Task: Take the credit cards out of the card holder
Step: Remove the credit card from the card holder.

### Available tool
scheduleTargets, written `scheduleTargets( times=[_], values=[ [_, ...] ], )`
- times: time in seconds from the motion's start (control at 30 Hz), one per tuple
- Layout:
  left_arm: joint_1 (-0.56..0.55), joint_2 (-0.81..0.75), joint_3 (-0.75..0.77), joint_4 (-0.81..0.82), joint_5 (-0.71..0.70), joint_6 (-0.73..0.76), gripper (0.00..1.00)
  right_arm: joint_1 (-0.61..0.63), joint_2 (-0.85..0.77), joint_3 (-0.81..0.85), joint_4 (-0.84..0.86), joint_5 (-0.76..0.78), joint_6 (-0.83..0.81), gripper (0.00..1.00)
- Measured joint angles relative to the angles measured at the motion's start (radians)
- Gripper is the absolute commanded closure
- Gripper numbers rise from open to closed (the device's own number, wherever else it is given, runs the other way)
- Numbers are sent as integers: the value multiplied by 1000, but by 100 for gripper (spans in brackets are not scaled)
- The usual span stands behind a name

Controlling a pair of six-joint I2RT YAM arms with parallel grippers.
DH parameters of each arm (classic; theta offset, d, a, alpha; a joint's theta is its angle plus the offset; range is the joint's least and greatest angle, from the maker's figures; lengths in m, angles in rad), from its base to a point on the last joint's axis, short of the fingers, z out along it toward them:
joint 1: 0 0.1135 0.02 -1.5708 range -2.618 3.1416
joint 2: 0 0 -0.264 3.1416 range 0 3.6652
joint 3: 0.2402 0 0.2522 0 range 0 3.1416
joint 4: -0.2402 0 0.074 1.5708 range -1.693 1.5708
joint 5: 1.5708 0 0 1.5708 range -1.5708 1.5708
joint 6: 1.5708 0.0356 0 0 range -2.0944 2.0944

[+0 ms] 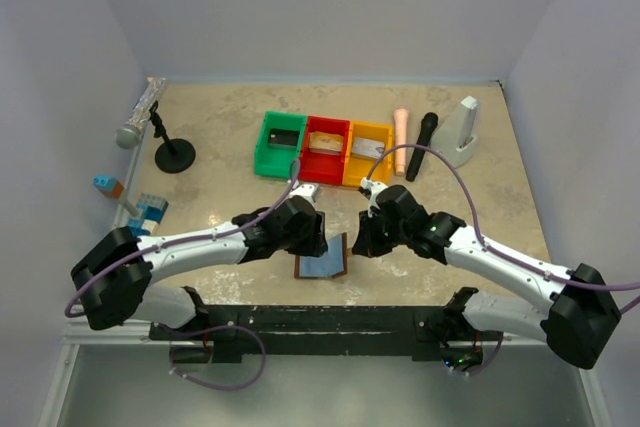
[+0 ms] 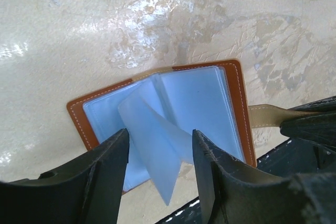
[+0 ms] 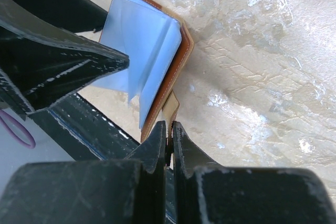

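Open card holder held by right gripper at near table edge; cards sit in bins behind.

Left gripper (image 2: 160, 169) is about half open, black fingers either side of a raised pale-blue clear plastic sleeve (image 2: 152, 140); contact can't be told. The brown leather-like bifold card holder (image 2: 237, 103) lies open, lining up, on the beige mottled table (image 1: 480, 207), near edge, between the arms. Right gripper (image 3: 169, 136) is closed tight, pinching the holder's tan closure strap (image 3: 170, 109). Further back: green plastic bin (image 1: 262, 150) with dark card (image 1: 285, 137), red plastic bin (image 1: 322, 173) with tan-gold card (image 1: 328, 141), yellow plastic bin (image 1: 352, 165) with silvery grey card (image 1: 370, 148).
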Motion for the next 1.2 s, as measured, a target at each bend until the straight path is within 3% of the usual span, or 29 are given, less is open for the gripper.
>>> scheduleTargets(
  times=[0.23,0.47,0.8,1.2],
  values=[
    [6,-97,-44,-31,-49,-4,34,0,0,0,-5,0,-2,100],
    [9,-197,-64,-51,-80,-2,31,0,0,1,-7,0,-3,100],
    [-20,-45,-16,-4,10,19,30,2,0,26,-7,-6,-3,100],
    [-26,-28,7,28,48,23,27,8,1,29,-8,-23,-3,100]
  ],
)
